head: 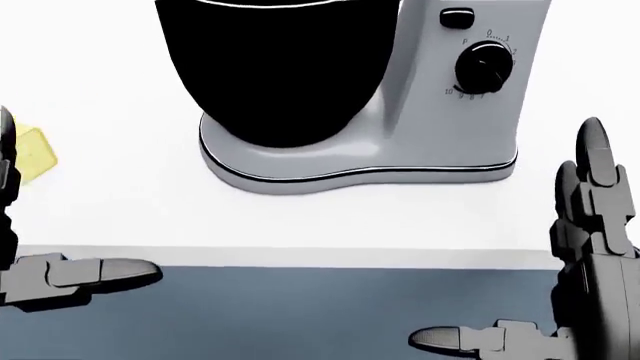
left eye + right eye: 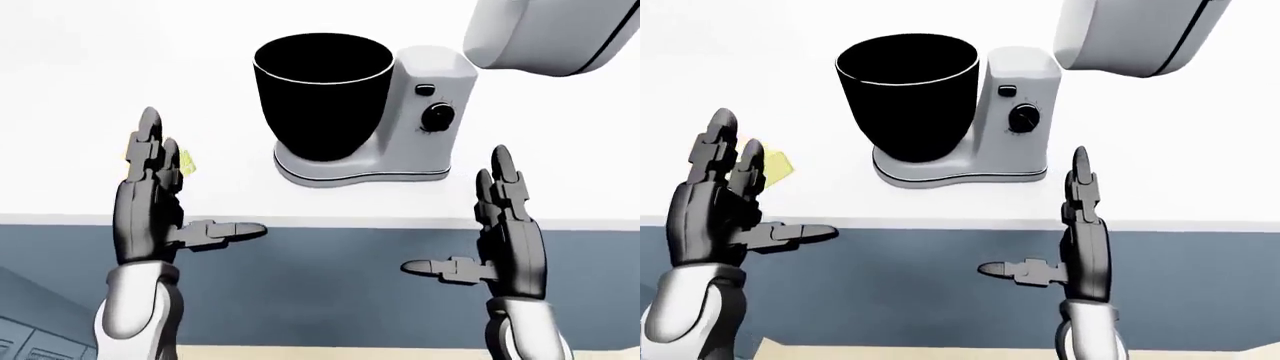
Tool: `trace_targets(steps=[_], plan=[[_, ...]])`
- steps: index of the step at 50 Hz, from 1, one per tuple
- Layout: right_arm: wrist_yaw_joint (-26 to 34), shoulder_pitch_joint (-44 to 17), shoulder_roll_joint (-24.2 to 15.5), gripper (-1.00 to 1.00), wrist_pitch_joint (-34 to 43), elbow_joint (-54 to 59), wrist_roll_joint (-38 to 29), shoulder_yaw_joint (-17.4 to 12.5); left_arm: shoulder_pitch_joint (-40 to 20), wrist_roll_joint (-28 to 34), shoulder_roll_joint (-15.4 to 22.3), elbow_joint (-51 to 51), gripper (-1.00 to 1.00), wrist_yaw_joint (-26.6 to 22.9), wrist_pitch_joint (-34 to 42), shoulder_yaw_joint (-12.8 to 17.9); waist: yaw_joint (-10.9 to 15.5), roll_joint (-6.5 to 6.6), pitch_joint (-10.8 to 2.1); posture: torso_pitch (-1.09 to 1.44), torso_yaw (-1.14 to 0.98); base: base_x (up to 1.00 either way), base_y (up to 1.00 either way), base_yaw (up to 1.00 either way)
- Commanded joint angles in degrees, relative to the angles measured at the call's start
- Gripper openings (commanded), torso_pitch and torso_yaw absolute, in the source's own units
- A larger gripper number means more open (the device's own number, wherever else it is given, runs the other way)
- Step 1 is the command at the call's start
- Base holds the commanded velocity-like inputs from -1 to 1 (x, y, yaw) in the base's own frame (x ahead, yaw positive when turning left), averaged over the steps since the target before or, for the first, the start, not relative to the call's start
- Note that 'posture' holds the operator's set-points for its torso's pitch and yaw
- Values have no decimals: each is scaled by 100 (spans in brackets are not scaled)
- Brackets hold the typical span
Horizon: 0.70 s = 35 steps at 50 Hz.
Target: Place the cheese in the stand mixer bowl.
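Note:
A grey stand mixer [image 2: 420, 112] stands on the white counter [image 2: 560, 172], its head [image 2: 540, 34] tilted up at the top right. Its black bowl [image 2: 322, 94] sits open on the base. A yellow cheese wedge [image 2: 777, 166] lies on the counter left of the mixer, partly hidden by my left hand; it also shows in the head view [image 1: 32, 154]. My left hand [image 2: 165, 199] is open, fingers up, just left of and below the cheese. My right hand [image 2: 490, 225] is open and empty below the mixer.
The counter's edge [image 2: 350, 221] runs across the views, with a blue-grey cabinet front [image 2: 330, 285] below it. A strip of pale floor [image 2: 330, 352] shows at the bottom.

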Motion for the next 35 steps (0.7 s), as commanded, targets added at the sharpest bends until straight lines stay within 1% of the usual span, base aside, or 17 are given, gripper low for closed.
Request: trace_targets(steps=[1,3,6,11,14,15,18,22,27,30,32,35], plan=[[-6,-85,-19,100,-153,-206,-7,2,-198,-89,111,-292,100,18,19,171,5,12,-79,0,0,0,0,0],[-5,-101,-20,100,-151,-187,-5,8,-363,-164,228,-337,100,44,169,306,1,20,-75,0,0,0,0,0],[-10,-152,-27,100,-114,-172,-22,36,-692,-308,481,-317,100,131,409,589,2,32,-72,0,0,0,0,0],[-20,-254,-47,100,-84,-105,-30,74,-1199,-529,1088,212,100,287,433,1085,3,62,-60,0,0,0,0,0],[-29,-299,-59,100,-55,-98,-54,116,-1373,-498,1375,682,100,413,198,1161,1,83,-49,0,0,0,0,0],[-28,-299,-62,100,-50,-106,-53,117,-1393,-471,1438,780,100,440,147,1142,1,88,-50,0,0,0,0,0],[-23,-328,-68,100,-13,-140,-68,136,-1601,-166,1654,1695,100,508,-366,997,12,99,-43,0,0,0,0,0],[-19,-331,-69,100,38,-214,-89,161,-1793,69,1739,2485,100,552,-823,882,17,107,-64,0,0,0,0,0],[-22,-359,-70,100,70,-230,-103,181,-2015,319,1771,3210,100,578,-1175,699,9,98,-84,0,0,0,0,0],[-23,-361,-71,100,65,-230,-97,181,-2139,539,1743,3848,100,616,-1557,530,7,89,-96,0,0,0,0,0],[-23,-367,-72,100,57,-233,-98,182,-2153,672,1711,4070,100,622,-1690,460,10,87,-112,0,0,0,0,0],[-25,-354,-73,100,-1,-221,-91,177,-2105,766,1693,4379,100,637,-1929,476,2,92,-132,0,0,0,0,0]])
